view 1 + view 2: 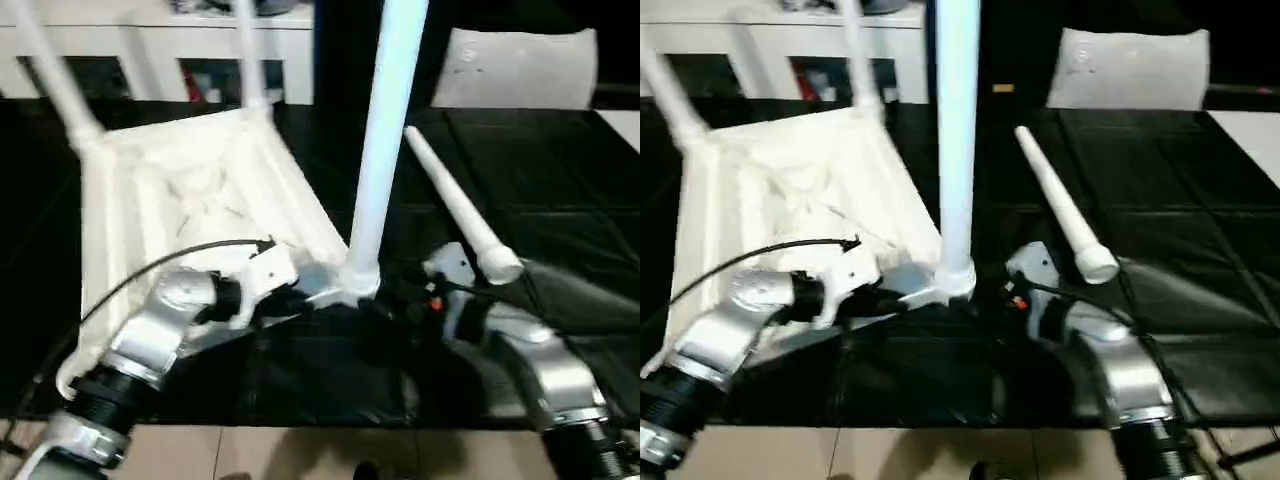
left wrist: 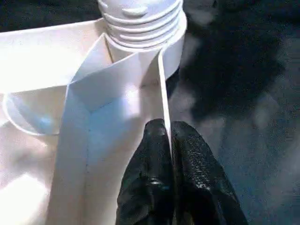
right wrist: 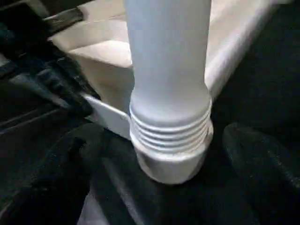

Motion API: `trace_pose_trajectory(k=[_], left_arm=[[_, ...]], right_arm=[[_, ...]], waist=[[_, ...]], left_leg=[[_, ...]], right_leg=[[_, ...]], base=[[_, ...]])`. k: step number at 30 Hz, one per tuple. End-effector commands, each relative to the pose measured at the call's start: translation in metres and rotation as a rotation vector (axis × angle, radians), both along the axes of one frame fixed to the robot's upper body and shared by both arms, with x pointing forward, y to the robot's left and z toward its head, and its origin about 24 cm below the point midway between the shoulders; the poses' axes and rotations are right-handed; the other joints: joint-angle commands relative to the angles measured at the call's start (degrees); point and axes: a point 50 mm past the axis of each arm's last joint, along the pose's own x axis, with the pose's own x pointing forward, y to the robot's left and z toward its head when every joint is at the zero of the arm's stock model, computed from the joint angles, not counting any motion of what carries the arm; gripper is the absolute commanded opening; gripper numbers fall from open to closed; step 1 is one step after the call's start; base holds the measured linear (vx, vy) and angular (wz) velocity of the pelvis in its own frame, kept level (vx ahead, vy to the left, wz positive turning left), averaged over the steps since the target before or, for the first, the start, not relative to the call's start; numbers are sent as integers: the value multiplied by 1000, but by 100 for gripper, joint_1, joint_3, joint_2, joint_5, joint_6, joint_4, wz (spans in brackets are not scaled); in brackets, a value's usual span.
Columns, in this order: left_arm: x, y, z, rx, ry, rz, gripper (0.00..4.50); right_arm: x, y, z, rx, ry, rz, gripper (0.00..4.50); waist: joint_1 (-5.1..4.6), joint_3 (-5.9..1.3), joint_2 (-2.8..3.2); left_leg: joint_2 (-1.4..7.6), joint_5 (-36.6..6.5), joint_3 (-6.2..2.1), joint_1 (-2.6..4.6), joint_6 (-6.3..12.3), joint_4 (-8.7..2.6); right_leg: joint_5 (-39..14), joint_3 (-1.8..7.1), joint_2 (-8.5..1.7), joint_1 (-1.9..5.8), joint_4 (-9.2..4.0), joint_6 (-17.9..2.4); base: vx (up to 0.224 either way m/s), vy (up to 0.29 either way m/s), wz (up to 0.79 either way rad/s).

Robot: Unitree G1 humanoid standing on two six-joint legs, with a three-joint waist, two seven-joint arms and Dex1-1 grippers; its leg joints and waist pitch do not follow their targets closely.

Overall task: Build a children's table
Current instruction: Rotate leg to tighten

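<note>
The children's table lies upside down on the black mat, its white top showing the ribbed underside. Two legs stand in the far corner sockets. A third leg stands upright in the near corner socket, with its threaded base showing above the socket. A fourth leg lies loose on the mat to the right. My left gripper is shut on the top's thin rim, close to that socket. My right gripper is open, with a finger standing clear on either side of the leg's base.
A white cabinet runs along the back left, and a white block stands at the back right. The black mat ends at pale floor tiles just in front of me. A black cable loops over my left forearm.
</note>
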Motion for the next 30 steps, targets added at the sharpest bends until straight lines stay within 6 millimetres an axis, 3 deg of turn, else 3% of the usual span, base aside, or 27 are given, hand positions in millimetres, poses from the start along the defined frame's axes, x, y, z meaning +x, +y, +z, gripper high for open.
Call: trace_pose_trajectory(k=[1,4,7,11,13,15,19,30], left_arm=[[-8,-10,0,21,34,-177,0],[-10,-10,2,36,53,-253,0],[-10,-10,2,54,62,-320,0],[-10,-11,2,86,72,-411,0],[-11,-12,2,93,74,-439,0],[-11,-13,2,99,75,-460,0],[-10,-15,1,110,76,-484,0],[-8,-10,-2,121,81,-489,0]], right_arm=[[1,1,12,-15,-44,112,448],[-2,2,12,-85,-45,242,448],[-3,2,12,-114,-46,318,448],[-1,6,12,-137,-47,410,448],[0,7,11,-141,-38,436,411],[1,9,11,-145,-36,459,408],[1,11,11,-138,-24,505,361],[-3,11,8,-129,13,563,288]], waist=[[11,-341,-8],[60,-343,-7],[139,-339,-33],[176,-346,-33],[199,-354,-40],[220,-357,-35],[260,-367,-46],[267,-362,-55]], left_leg=[[229,-384,3,-73,694,-390],[238,-276,6,-66,685,-393],[241,-301,21,-65,678,-393],[240,-341,27,-61,622,-391],[249,-257,22,-66,627,-392],[262,-197,22,-62,642,-387],[261,-147,28,-73,663,-380],[261,-190,29,-72,625,-385]], right_leg=[[-1541,440,-418,375,-372,-852],[-1381,435,-416,373,-342,-968],[-1455,447,-432,380,-344,-964],[-1533,446,-443,384,-349,-951],[-1435,444,-435,389,-321,-982],[-1301,452,-439,385,-304,-1027],[-1255,448,-445,398,-288,-1020],[-1415,440,-434,394,-306,-949]], base=[[0,0,0],[0,0,0],[0,0,0],[0,0,0],[0,0,0],[0,0,0],[0,0,0],[0,0,0]])
